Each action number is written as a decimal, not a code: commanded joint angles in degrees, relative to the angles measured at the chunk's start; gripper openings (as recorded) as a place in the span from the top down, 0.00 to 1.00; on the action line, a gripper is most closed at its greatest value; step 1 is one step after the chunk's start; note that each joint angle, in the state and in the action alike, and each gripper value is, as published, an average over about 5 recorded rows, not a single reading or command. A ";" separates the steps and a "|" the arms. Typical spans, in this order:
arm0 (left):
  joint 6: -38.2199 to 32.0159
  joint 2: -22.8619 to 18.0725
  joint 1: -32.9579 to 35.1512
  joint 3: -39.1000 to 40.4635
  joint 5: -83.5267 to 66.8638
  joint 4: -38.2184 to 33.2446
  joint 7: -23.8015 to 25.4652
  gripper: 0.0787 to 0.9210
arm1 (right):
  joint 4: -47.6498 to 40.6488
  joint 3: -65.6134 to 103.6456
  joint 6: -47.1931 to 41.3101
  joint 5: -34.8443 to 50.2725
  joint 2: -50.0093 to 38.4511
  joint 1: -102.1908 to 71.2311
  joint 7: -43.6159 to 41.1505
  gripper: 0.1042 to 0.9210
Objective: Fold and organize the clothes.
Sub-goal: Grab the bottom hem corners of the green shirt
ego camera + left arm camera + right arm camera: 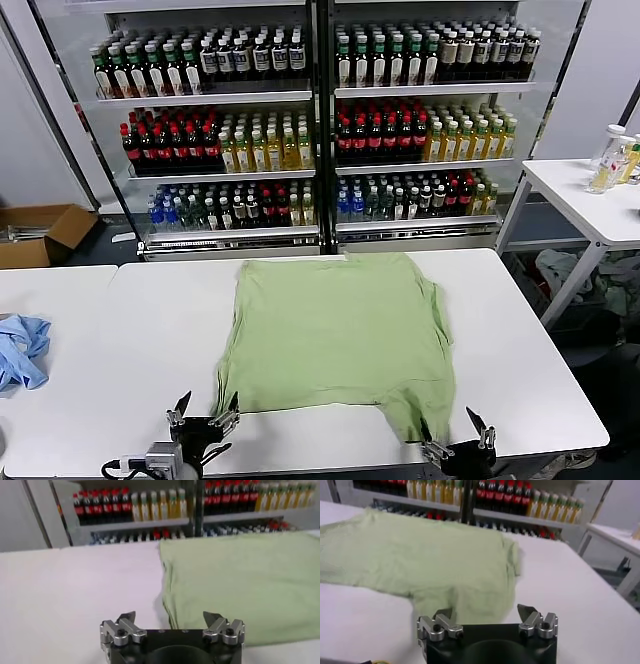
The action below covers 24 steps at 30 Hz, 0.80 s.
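Observation:
The light green shirt (335, 335) lies spread flat on the white table (520, 340), plain side up; collar, buttons and print are hidden. My left gripper (205, 412) is open and empty at the shirt's near left corner, just off the fabric. In the left wrist view the gripper (171, 617) faces the shirt's (245, 580) near edge. My right gripper (455, 428) is open and empty at the near right corner. In the right wrist view the gripper (485, 612) sits just before the shirt's (420, 555) near corner.
A light blue garment (20, 350) lies on the left table. A drinks cooler (320, 110) stands behind the table. A cardboard box (40, 232) is on the floor far left. A second white table (590, 200) with bottles stands at right.

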 commanded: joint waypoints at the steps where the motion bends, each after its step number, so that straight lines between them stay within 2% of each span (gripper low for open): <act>1: 3.13 0.44 -1.79 0.23 -0.29 4.21 -0.25 0.12 | -1.42 -1.49 -1.40 0.28 0.27 0.94 -0.01 0.12; 3: 3.03 0.60 -1.68 0.23 -0.87 3.99 0.10 0.12 | -1.58 -1.74 -1.42 0.64 0.37 1.11 -0.12 0.14; 6: 2.55 0.78 -1.19 0.42 -1.80 3.25 1.16 0.20 | -1.85 -2.14 -1.35 1.07 0.51 1.35 -0.17 0.22; 24: -0.58 1.85 1.09 0.57 -5.36 0.50 4.34 0.82 | -0.75 0.02 -0.64 3.62 0.48 1.22 -0.61 0.85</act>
